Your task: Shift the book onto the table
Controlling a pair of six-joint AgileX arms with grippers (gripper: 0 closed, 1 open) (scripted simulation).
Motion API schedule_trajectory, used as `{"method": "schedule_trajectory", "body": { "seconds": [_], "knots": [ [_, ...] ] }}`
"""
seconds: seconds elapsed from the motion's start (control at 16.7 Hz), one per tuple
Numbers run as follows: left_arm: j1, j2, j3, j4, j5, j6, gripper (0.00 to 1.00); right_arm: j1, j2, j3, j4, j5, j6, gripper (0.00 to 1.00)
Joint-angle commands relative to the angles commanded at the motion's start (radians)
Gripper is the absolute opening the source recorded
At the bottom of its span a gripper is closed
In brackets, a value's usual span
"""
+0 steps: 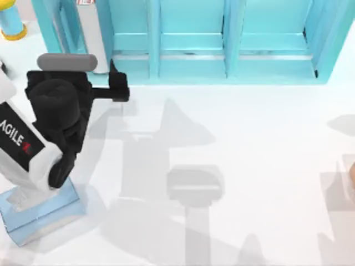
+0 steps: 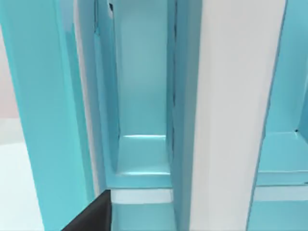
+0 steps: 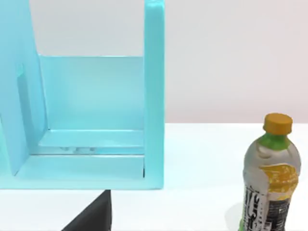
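Note:
The book (image 1: 94,33) stands upright in the left bay of the teal shelf unit (image 1: 194,61), its white page edges facing the table (image 1: 249,138) and a red-and-white label at its top. In the left wrist view its white page block (image 2: 231,115) and teal cover rise close in front of the camera. My left gripper (image 1: 119,87) hovers open just in front of the shelf, a little left of the book and not touching it. One black finger (image 2: 91,216) shows low in the left wrist view. The right gripper's finger (image 3: 94,214) points at the shelf's right bay, holding nothing.
A light-blue tissue box (image 1: 41,213) lies at the front left under my left arm. A bottle with a yellow cap (image 3: 269,178) stands on the table right of the shelf. A blue and yellow object (image 1: 11,25) sits at the far left corner.

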Motion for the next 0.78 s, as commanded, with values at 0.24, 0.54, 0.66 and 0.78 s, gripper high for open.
{"method": "schedule_trajectory", "body": {
  "seconds": [0.24,0.54,0.66,0.78],
  "knots": [
    [0.002,0.034,0.057,-0.017,0.007,0.001,1.0,0.0,0.0,0.0,0.0,0.0,0.0,1.0],
    [0.023,0.107,0.202,-0.09,0.028,0.002,1.0,0.0,0.0,0.0,0.0,0.0,0.0,1.0],
    [0.034,0.159,0.304,-0.133,0.04,0.003,1.0,0.0,0.0,0.0,0.0,0.0,0.0,1.0],
    [0.044,0.206,0.396,-0.176,0.051,0.003,1.0,0.0,0.0,0.0,0.0,0.0,0.0,1.0]
  ]
}}
